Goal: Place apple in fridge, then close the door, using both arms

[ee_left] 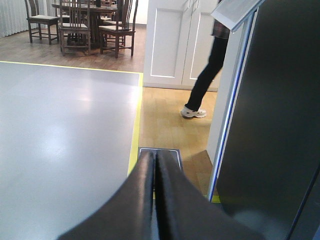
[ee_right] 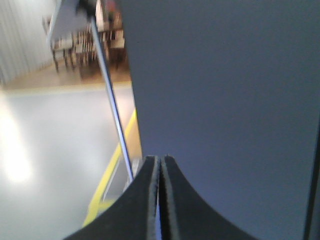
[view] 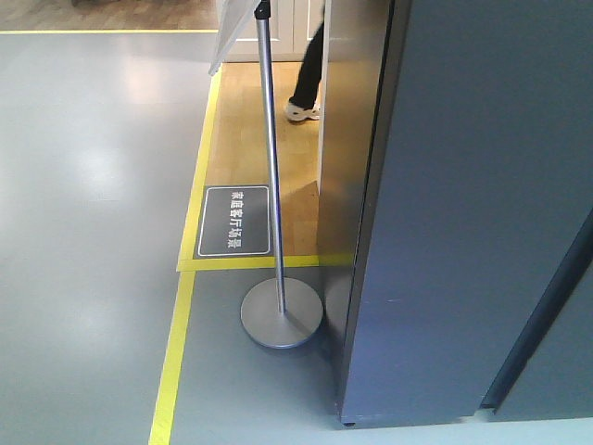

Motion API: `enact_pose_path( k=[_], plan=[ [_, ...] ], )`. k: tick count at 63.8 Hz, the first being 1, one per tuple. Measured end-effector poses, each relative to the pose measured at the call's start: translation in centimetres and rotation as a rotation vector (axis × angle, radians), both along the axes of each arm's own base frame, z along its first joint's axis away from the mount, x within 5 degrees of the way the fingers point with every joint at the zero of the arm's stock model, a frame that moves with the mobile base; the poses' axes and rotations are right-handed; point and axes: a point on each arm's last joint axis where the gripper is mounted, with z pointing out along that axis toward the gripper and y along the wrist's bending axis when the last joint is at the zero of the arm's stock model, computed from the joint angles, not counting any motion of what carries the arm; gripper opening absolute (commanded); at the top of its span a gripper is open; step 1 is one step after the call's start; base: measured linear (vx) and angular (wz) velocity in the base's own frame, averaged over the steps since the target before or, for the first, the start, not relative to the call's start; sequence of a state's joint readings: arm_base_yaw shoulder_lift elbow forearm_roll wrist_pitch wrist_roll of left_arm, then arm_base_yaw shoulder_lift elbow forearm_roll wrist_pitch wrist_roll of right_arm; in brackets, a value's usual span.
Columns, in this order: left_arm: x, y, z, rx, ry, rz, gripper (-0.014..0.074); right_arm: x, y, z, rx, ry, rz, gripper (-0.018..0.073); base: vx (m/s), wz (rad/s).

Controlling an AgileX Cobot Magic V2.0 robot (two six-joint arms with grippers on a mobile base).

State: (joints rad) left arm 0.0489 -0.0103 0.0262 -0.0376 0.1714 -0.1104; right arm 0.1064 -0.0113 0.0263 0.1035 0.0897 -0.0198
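Beside the fridge's (view: 473,213) smooth dark grey face, a chrome sign pole (view: 270,158) stands; left gripper (ee_left: 155,192) and right gripper (ee_right: 160,197) are clenched, empty.

The fridge (view: 463,213) presents a smooth, dark grey, satin face. The sign stand (view: 271,167) is brushed metal, pole and round base. The floor (view: 93,232) is glossy grey beside varnished wood, edged with yellow tape (view: 171,371).
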Motion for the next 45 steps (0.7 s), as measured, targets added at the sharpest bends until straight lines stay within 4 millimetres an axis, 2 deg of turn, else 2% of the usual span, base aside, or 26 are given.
enact_pose_path(
  k=[27,45],
  plan=[
    [0.0,0.0,0.0,0.0,0.0,0.0,-0.0008,-0.1,-0.1,1.8,-0.068,-0.207,-0.018,-0.0003,0.0,0.0],
    [0.0,0.0,0.0,0.0,0.0,0.0,-0.0008,-0.1,-0.3,1.9,-0.084,-0.225,-0.061,-0.0003,0.0,0.0]
  ],
)
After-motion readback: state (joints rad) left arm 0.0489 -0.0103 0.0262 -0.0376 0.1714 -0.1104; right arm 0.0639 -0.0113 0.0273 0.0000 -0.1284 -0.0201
